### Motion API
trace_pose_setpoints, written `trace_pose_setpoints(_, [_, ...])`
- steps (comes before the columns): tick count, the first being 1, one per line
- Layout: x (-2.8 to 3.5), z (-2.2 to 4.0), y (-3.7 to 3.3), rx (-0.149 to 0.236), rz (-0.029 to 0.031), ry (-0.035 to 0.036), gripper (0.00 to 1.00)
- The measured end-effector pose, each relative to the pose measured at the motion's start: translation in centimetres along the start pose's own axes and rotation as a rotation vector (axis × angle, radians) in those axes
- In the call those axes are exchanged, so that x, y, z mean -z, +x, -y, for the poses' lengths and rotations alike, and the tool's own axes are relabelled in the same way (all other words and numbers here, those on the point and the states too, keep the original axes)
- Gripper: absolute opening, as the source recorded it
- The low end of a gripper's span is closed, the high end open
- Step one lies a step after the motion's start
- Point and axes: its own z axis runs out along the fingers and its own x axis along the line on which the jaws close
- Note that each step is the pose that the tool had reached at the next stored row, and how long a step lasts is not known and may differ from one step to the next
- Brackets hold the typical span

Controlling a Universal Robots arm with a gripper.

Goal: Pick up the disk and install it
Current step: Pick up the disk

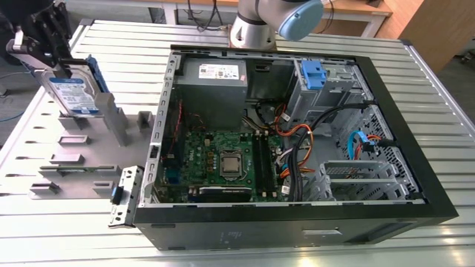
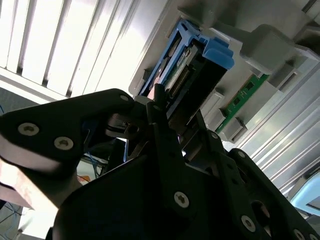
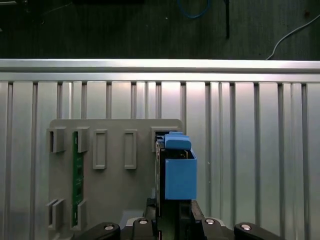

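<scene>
At the exterior view's far left, the gripper point(image 1: 65, 71) comes down from above onto the top edge of the disk point(image 1: 73, 94). The disk stands upright, its white-and-blue label facing the near side and its blue carrier along the far edge. It stands at the far end of a grey rack point(image 1: 97, 146) that lies on the slatted table point(image 1: 59, 239). Whether its lower edge sits in the rack's slot or just above it, I cannot tell. To the exterior view's right of the rack lies an open case point(image 1: 387, 111), with a board point(image 1: 222, 158) in the middle, a grey power supply point(image 1: 213, 75) at the far side and a blue bracket point(image 1: 313, 75) at the far right. The arm point(image 1: 267, 22) rises beyond the case.

In the second wrist view, the black fingers point(image 2: 165, 131) of the gripper point(image 2: 176, 107) flank the disk point(image 2: 200, 85) and are clamped on it. Beside the disk, a green card point(image 2: 242, 97) stands in the rack point(image 2: 270, 40).

In the first wrist view, the disk point(image 3: 177, 170) shows edge-on, blue carrier uppermost, with the gripper point(image 3: 172, 207) closed around it. It is at one end of the rack point(image 3: 115, 150); the green card point(image 3: 77, 175) stands well apart at the other end, in a slot.
</scene>
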Motion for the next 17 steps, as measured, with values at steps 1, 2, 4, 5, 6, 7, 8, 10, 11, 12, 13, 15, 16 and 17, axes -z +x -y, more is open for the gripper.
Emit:
trace_pose_setpoints(1, [0.29, 0.0, -0.01, 0.0, 0.0, 0.0, 0.35])
trace_pose_setpoints(2, [0.55, -0.01, -0.01, 0.0, 0.0, 0.0, 0.35])
trace_pose_setpoints(4, [1.06, -0.02, -0.02, 0.0, -0.0001, -0.0001, 0.35])
trace_pose_setpoints(5, [1.32, -0.02, -0.03, 0.0, 0.0, 0.0, 0.35])
trace_pose_setpoints(6, [1.62, -0.02, -0.03, 0.0, 0.0, 0.0, 0.35])
trace_pose_setpoints(7, [1.89, -0.03, -0.04, 0.0, 0.0, 0.0, 0.35])
trace_pose_setpoints(8, [2.14, -0.04, -0.04, 0.0, 0.0, -0.0001, 0.35])
trace_pose_setpoints(10, [2.47, -0.04, -0.05, 0.0, -0.0001, -0.0001, 0.35])
trace_pose_setpoints(11, [2.49, -0.04, -0.05, 0.0, 0.0, 0.0001, 0.35])
trace_pose_setpoints(12, [2.49, -0.04, -0.05, 0.0, 0.0001, 0.0002, 0.35])
trace_pose_setpoints(13, [2.49, -0.04, -0.05, 0.0, 0.0002, 0.0003, 0.35])
trace_pose_setpoints(15, [2.51, -0.04, -0.05, 0.0, 0.0, 0.0, 0.35])
trace_pose_setpoints(16, [2.53, -0.04, -0.05, 0.0, 0.0001, 0.0, 0.35])
trace_pose_setpoints(17, [2.62, -0.04, -0.06, 0.0, -0.0003, -0.0006, 0.35])
